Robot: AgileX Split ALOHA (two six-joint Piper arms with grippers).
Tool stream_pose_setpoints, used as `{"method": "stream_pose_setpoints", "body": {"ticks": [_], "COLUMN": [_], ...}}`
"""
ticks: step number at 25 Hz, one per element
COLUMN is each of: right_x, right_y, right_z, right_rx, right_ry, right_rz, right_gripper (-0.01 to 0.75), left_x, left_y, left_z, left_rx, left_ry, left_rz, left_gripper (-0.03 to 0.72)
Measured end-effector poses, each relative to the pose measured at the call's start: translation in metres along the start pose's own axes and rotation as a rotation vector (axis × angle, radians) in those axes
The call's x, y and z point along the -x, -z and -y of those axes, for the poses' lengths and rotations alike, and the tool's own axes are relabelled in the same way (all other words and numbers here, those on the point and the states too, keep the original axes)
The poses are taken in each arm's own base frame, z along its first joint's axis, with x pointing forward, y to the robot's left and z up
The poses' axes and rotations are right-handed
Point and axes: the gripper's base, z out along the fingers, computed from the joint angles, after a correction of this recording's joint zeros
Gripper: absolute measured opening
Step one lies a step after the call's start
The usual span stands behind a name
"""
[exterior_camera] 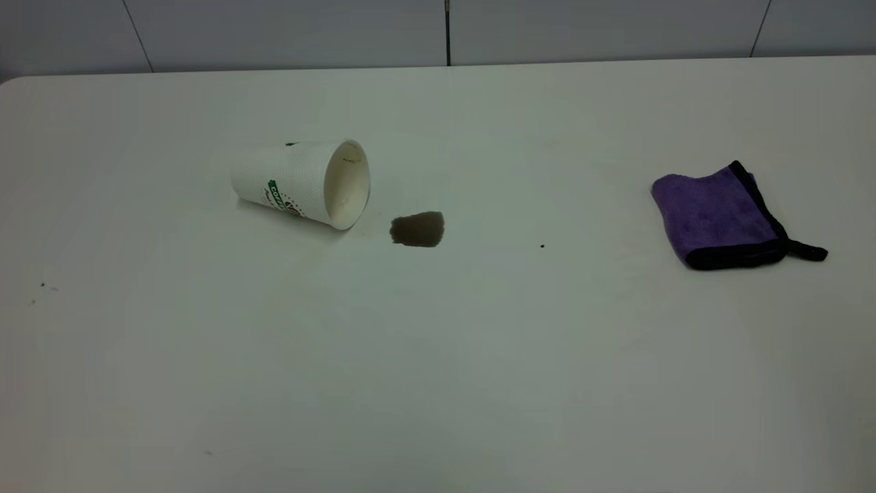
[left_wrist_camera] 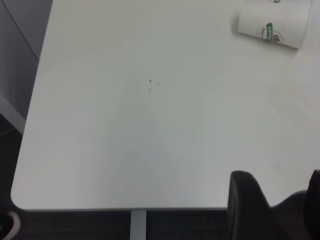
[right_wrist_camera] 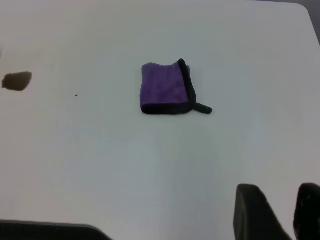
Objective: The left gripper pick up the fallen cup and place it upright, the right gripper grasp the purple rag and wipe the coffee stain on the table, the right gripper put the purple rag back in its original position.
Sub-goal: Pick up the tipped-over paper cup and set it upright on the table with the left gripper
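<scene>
Neither arm shows in the exterior view; both sit pulled back at the table's (exterior_camera: 438, 383) near edge, seen only in their own wrist views. Left gripper (left_wrist_camera: 280, 200): two black jaws at the picture's edge, spread with a gap between them, holding nothing, hovering near the table's corner edge, well apart from the cup (left_wrist_camera: 272, 22). Right gripper (right_wrist_camera: 280, 212): two black jaws likewise parted, empty, above bare table, well apart from the purple rag (right_wrist_camera: 164, 89). Cup (exterior_camera: 304, 181) lies on its side left of centre, mouth turned toward the coffee stain (exterior_camera: 418, 229), green band and logo on its lower side; inside looks pale with a small brown mark near the rim, no liquid visible in it. Stain is a dark blotch just beside the cup's mouth, not touching it. Purple rag (exterior_camera: 718, 216) lies folded flat at the right side of the table, black edging and loop tab pointing right, well apart from the stain. Tiny dark speck (exterior_camera: 542, 246) between stain and rag.
</scene>
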Motion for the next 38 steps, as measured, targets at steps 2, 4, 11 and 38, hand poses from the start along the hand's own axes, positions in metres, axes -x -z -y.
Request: {"method": "stream_pose_setpoints", "body": {"ticks": [2,4,11,38], "right_x": [0.0,0.0,0.0,0.0], "right_y": [0.0,0.0,0.0,0.0], "right_z": [0.0,0.0,0.0,0.0], "right_rx": [0.0,0.0,0.0,0.0], "right_ry": [0.0,0.0,0.0,0.0], "right_rz": [0.0,0.0,0.0,0.0], "right_gripper": [0.239,0.239,0.239,0.239], "left_x": [0.0,0.0,0.038,0.204], "left_y": [0.0,0.0,-0.01,-0.308], "left_z": [-0.001,-0.002,-0.004,0.17], "left_rx": [0.001,0.008,0.035,-0.004], "left_ry": [0.001,-0.004,-0.018,-0.471], "left_rz": [0.0,0.0,-0.018,-0.417], "left_gripper": [0.314,0.314,0.32,0.714]}}
